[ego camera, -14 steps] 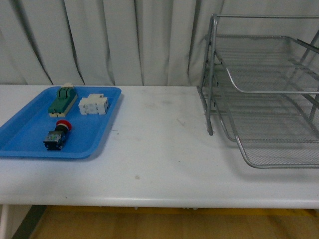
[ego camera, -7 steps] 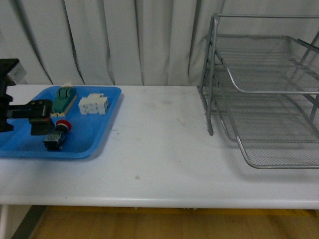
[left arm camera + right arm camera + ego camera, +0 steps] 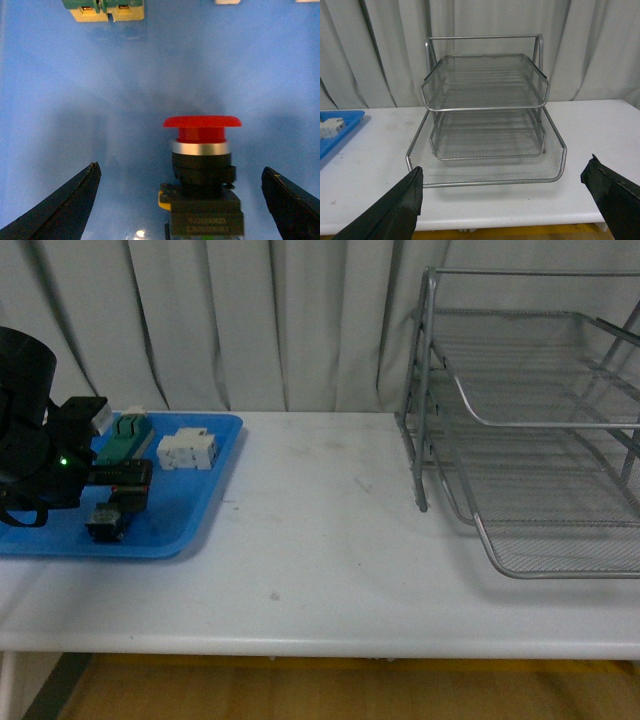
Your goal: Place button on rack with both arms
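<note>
Left gripper (image 3: 180,167) gapes wide around the button (image 3: 202,150): glossy red mushroom cap, silver collar, black body, blurred label. Right gripper (image 3: 505,167) wide; wire-mesh rack (image 3: 540,424) at three o'clock.

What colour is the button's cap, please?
The button has a red cap, clearest in the left wrist view.

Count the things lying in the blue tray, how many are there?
3: the button nearest the front, the green-and-cream block at the back edge, the white block right of it. The left arm may hide more.
</note>
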Robot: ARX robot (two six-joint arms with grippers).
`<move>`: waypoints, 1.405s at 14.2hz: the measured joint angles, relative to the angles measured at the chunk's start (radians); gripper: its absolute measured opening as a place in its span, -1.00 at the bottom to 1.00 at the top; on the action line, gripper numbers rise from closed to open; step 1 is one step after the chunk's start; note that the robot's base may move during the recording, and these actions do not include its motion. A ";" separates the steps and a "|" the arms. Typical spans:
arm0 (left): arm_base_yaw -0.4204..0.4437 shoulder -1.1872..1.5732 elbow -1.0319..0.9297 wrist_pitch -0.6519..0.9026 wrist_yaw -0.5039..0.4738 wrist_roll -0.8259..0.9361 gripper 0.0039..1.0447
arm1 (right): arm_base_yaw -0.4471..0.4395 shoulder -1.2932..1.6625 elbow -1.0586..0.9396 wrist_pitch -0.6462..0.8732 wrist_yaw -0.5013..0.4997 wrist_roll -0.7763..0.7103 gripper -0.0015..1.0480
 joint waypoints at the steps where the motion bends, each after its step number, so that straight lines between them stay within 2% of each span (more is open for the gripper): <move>1: 0.002 0.038 0.038 -0.015 -0.005 -0.002 0.83 | 0.000 0.000 0.000 0.000 0.000 0.000 0.87; 2: 0.002 0.055 0.061 -0.033 -0.010 -0.010 0.63 | 0.000 0.000 0.000 0.000 0.000 0.000 0.87; 5: -0.006 0.056 0.078 -0.057 0.001 -0.040 -0.20 | 0.000 0.000 0.000 0.000 0.000 0.000 0.87; 6: -0.011 0.043 0.058 -0.042 0.004 -0.041 -0.31 | 0.000 0.000 0.000 0.000 0.000 0.000 0.87; 9: -0.046 -0.190 -0.197 0.103 0.014 -0.044 -0.32 | 0.000 0.000 0.000 0.000 0.000 0.000 0.87; 12: -0.089 -0.618 -0.484 0.147 -0.013 -0.040 -0.32 | 0.000 0.000 0.000 0.000 0.000 0.000 0.87; 13: -0.099 -0.768 -0.586 0.114 -0.038 -0.042 -0.32 | 0.000 0.000 0.000 0.000 0.000 0.000 0.87; 14: -0.113 -0.978 -0.723 0.018 -0.068 -0.069 -0.32 | 0.000 0.000 0.000 0.000 0.000 0.000 0.87; 16: -0.180 -1.394 -0.932 -0.181 -0.195 -0.106 -0.32 | 0.000 0.000 0.000 0.000 0.000 0.000 0.87; 17: -0.188 -1.490 -0.953 -0.184 -0.195 -0.113 -0.32 | 0.000 0.000 0.000 0.000 0.000 0.000 0.87; 20: -0.182 -1.481 -0.940 -0.177 -0.206 -0.116 -0.32 | 0.000 0.000 0.000 0.000 0.000 0.000 0.87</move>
